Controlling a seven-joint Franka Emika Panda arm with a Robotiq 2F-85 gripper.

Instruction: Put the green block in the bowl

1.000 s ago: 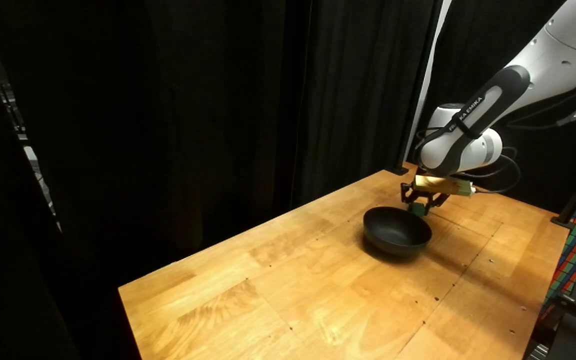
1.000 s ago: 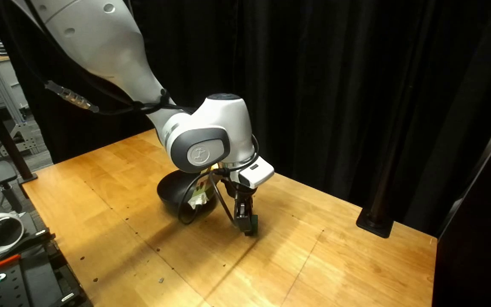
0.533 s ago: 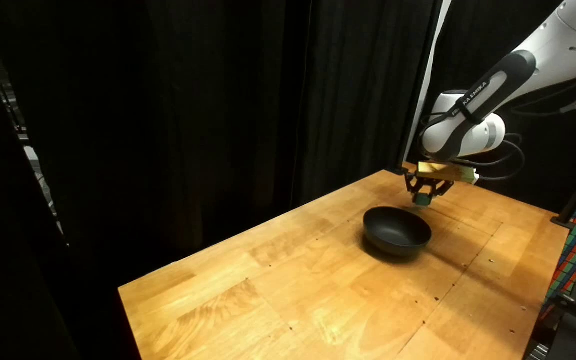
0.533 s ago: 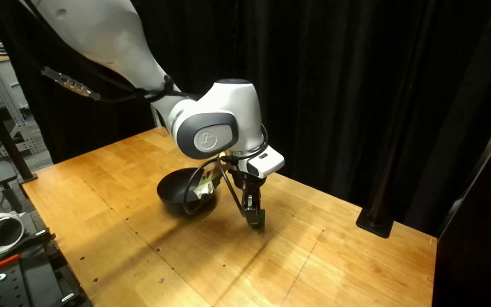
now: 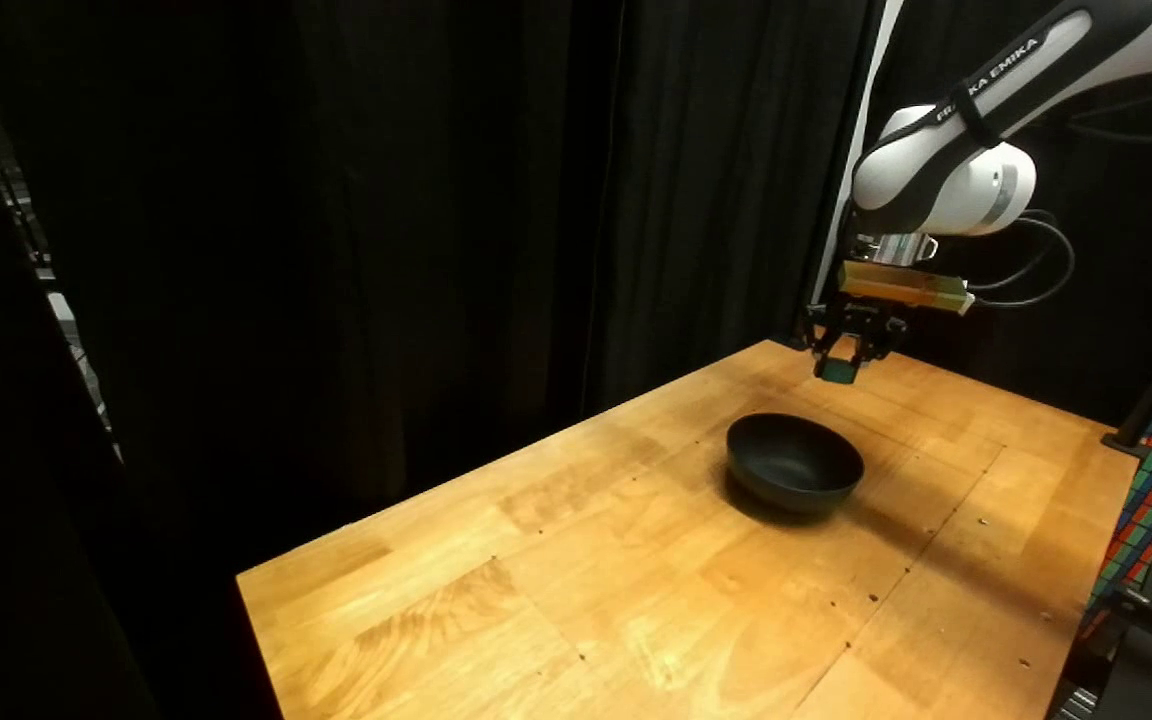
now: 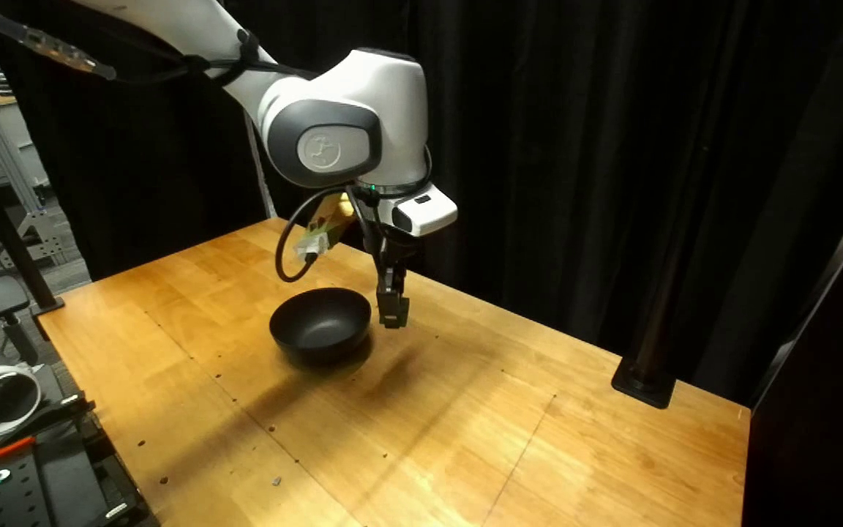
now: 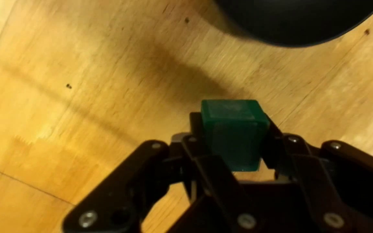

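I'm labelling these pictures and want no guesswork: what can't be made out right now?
Bowl: part cut off by the wrist view's top edge.
Green block: mostly hidden by the jaws in an exterior view.
Robot arm: base cut off by picture edges in both exterior views.

In an exterior view, at the right, the robot arm (image 5: 1021, 90) bears pale lettering (image 5: 1016, 61) that slants up to the right. "EMIKA" reads whole; a black strap (image 5: 976, 118) crosses the word before it, leaving "FR" on its left and "KA" on its right. In an exterior view, a round emblem (image 6: 320, 151) stands on the arm's grey joint cap (image 6: 282, 139), its fine lines too small to tell.
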